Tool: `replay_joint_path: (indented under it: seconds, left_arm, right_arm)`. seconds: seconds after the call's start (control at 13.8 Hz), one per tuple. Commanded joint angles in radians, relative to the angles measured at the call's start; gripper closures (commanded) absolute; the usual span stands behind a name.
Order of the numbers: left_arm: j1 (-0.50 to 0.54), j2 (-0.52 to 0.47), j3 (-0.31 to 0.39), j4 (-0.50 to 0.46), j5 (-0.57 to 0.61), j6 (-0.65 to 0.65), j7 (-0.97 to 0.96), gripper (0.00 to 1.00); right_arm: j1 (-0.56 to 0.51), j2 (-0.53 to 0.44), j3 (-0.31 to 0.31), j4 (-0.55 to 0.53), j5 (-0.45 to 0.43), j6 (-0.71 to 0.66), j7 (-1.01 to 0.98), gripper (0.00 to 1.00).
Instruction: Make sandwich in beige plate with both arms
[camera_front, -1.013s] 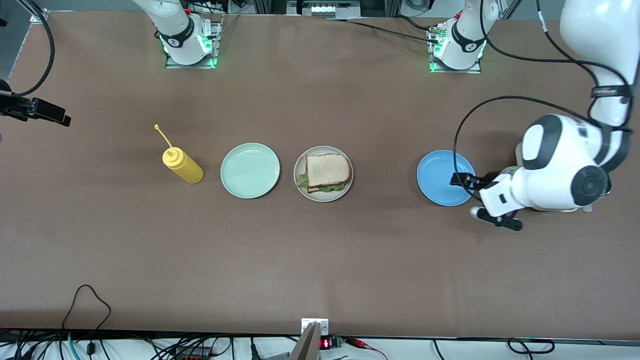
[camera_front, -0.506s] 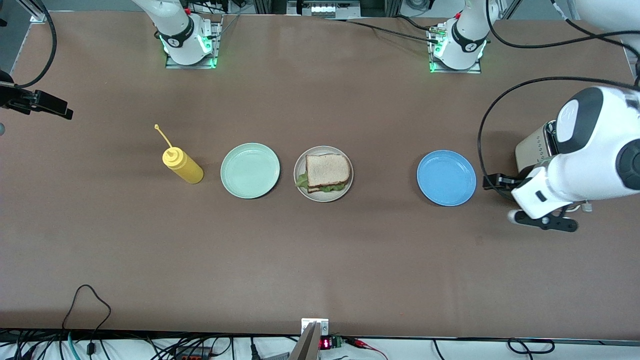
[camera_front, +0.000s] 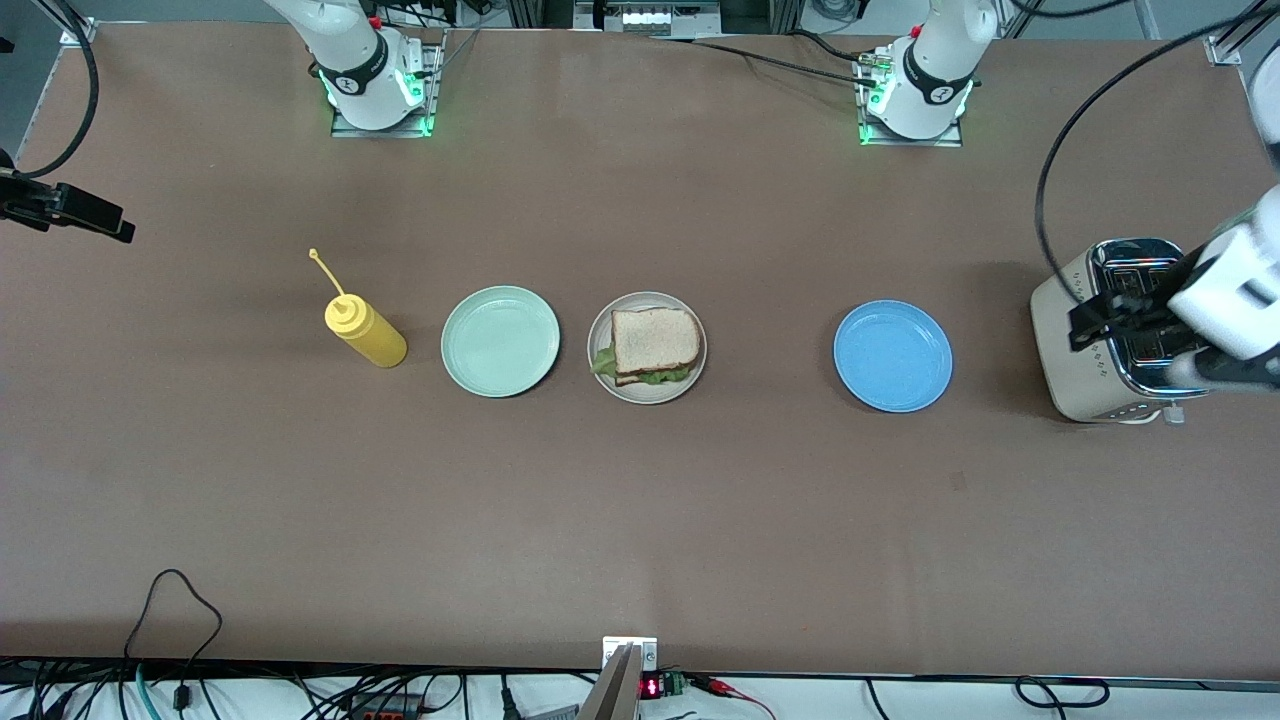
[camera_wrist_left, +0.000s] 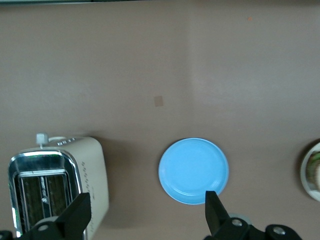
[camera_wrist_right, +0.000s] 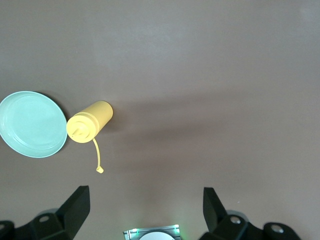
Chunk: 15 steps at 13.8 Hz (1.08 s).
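Observation:
The sandwich (camera_front: 652, 344), two bread slices with green lettuce between them, lies on the beige plate (camera_front: 640, 397) in the middle of the table. My left gripper (camera_front: 1115, 315) is open and empty, up over the toaster (camera_front: 1085, 385) at the left arm's end. In the left wrist view the left gripper (camera_wrist_left: 146, 212) has its jaws wide apart, and the beige plate's edge (camera_wrist_left: 305, 172) shows at the frame's border. My right gripper (camera_front: 100, 218) waits at the right arm's end of the table. In the right wrist view the right gripper (camera_wrist_right: 145, 205) is open and empty.
A blue plate (camera_front: 892, 356) lies between the beige plate and the toaster. A mint-green plate (camera_front: 500, 341) and a yellow squeeze bottle (camera_front: 365, 333) lie toward the right arm's end. The left wrist view shows the blue plate (camera_wrist_left: 193, 170) and the toaster (camera_wrist_left: 55, 185).
My left gripper has moved away from the blue plate toward the left arm's end and now hangs over the toaster. The right gripper has barely moved.

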Motion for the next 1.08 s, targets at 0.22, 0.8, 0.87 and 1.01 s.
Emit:
replay_joint_path:
  seconds: [0.22,0.8,0.87,1.01]
  left_arm:
    - [-0.014,-0.169,0.055,-0.244,-0.035,0.022,-0.007,0.0]
    - [-0.002,-0.25,0.047,-0.335,-0.034,0.023,-0.004,0.0]
    - [-0.002,-0.26,0.049,-0.342,-0.034,0.02,-0.004,0.0]
    - [0.023,-0.283,0.049,-0.371,-0.032,0.018,0.019,0.0]
  right_arm:
    - [-0.023,-0.002,0.001,0.014,0.01,-0.008,-0.011,0.0]
    - [-0.024,-0.004,-0.001,0.014,0.012,-0.021,-0.011,0.0]
    - [-0.024,-0.005,-0.001,0.014,0.01,-0.021,-0.011,0.0]
    - [-0.024,-0.005,-0.001,0.014,0.012,-0.019,-0.011,0.0]
